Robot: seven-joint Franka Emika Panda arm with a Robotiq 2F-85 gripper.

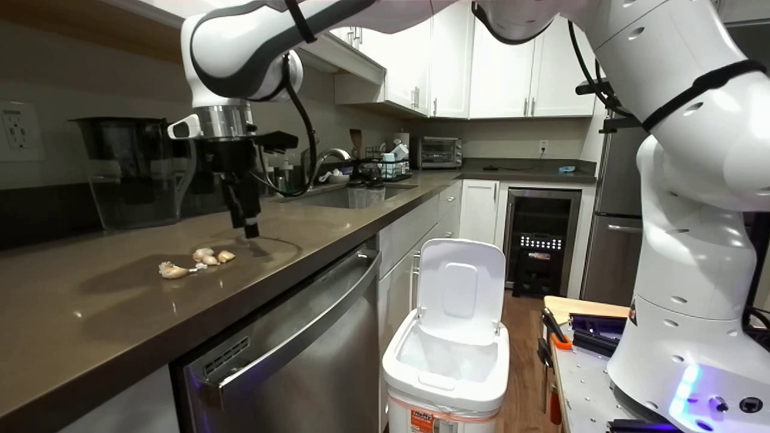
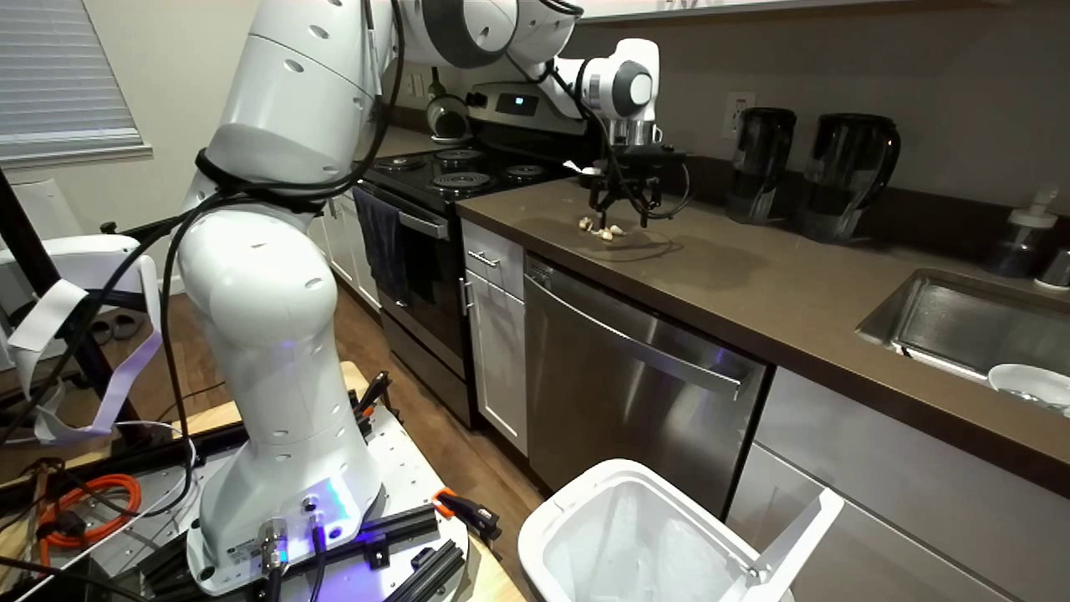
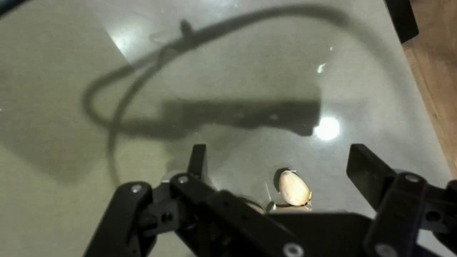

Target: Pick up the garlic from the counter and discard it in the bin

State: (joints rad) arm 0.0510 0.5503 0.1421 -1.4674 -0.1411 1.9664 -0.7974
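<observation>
Jaws spread wide, with a clear gap between them, belong to a black two-fingered gripper (image 2: 623,220) hanging above a long, glossy brown-grey stone counter (image 1: 90,337). Near them and lower down, small, lumpy, cream-white garlic (image 1: 173,270) rests on the counter as a loose cluster of pieces. Seen from the wrist, one pale, smooth clove (image 3: 294,188) shows between the parted jaws, touching neither; another piece is mostly hidden by the gripper. A broad, soft shadow (image 3: 250,112) falls across the counter beside it.

Farther back on the counter stand two see-through, black-topped pitchers (image 2: 846,180). The same surface holds a sunken stainless-steel sink (image 2: 961,322), with a white bowl (image 2: 1036,385) in it, and meets a black coil-burner stove (image 2: 430,188).

Beneath the counter is a brushed-steel dishwasher (image 2: 619,393). Nearer me, close to its front, I see a white plastic bin (image 1: 448,394) with an orange label (image 1: 422,421), its rectangular white lid (image 1: 462,270) standing raised on hinges. Higher up, a jointed, glossy white robot arm (image 1: 240,42) bends out over the counter, a black cable (image 1: 312,141) looping down beside the gripper.
</observation>
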